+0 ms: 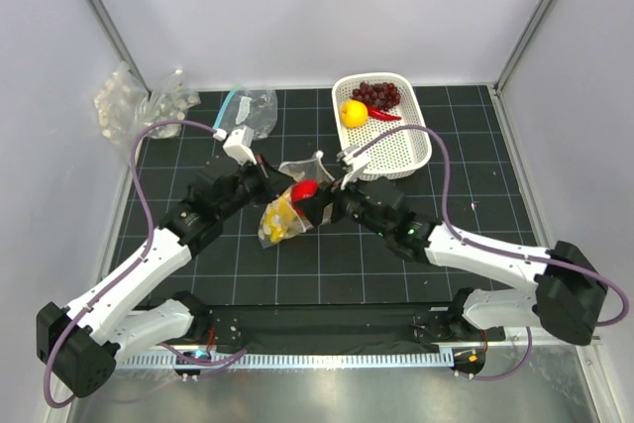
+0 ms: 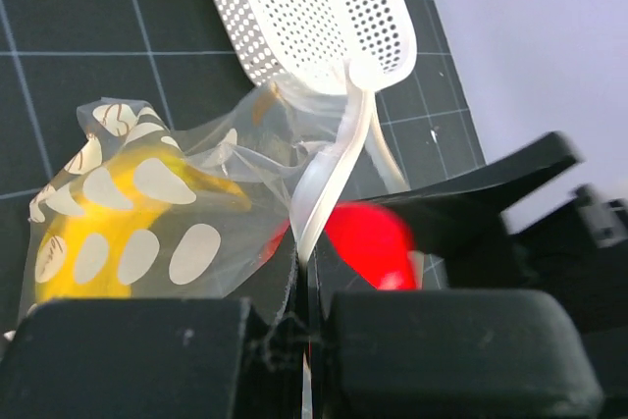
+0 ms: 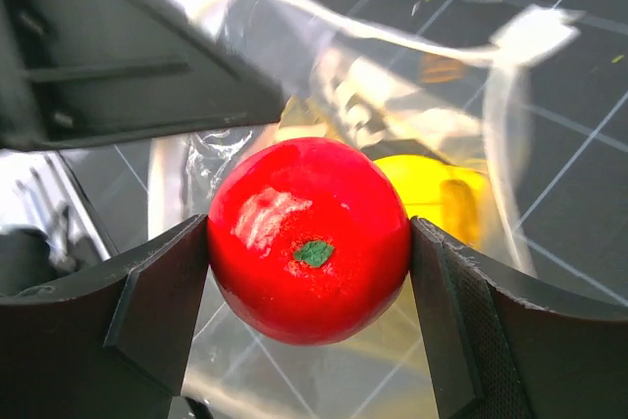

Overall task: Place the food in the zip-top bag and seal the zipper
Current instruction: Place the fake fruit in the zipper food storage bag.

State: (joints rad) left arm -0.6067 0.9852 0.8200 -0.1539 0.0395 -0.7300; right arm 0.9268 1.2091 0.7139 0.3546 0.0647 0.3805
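Note:
The clear zip-top bag (image 1: 280, 217) lies mid-table with a yellow banana (image 2: 98, 242) inside it. My left gripper (image 2: 306, 291) is shut on the bag's pale zipper rim (image 2: 334, 164) and holds the mouth up. My right gripper (image 3: 309, 252) is shut on the round red fruit (image 3: 309, 240), one finger on each side, right at the bag's open mouth (image 3: 500, 115). From above, the red fruit (image 1: 304, 189) sits between the two grippers. The round yellow fruit (image 1: 353, 112), red chili (image 1: 384, 115) and purple grapes (image 1: 378, 94) lie in the white basket (image 1: 421, 146).
The white basket stands at the back right, just behind the right wrist. A second clear bag with a teal strip (image 1: 248, 106) lies at the back left. Bumpy clear packs (image 1: 139, 101) sit against the left wall.

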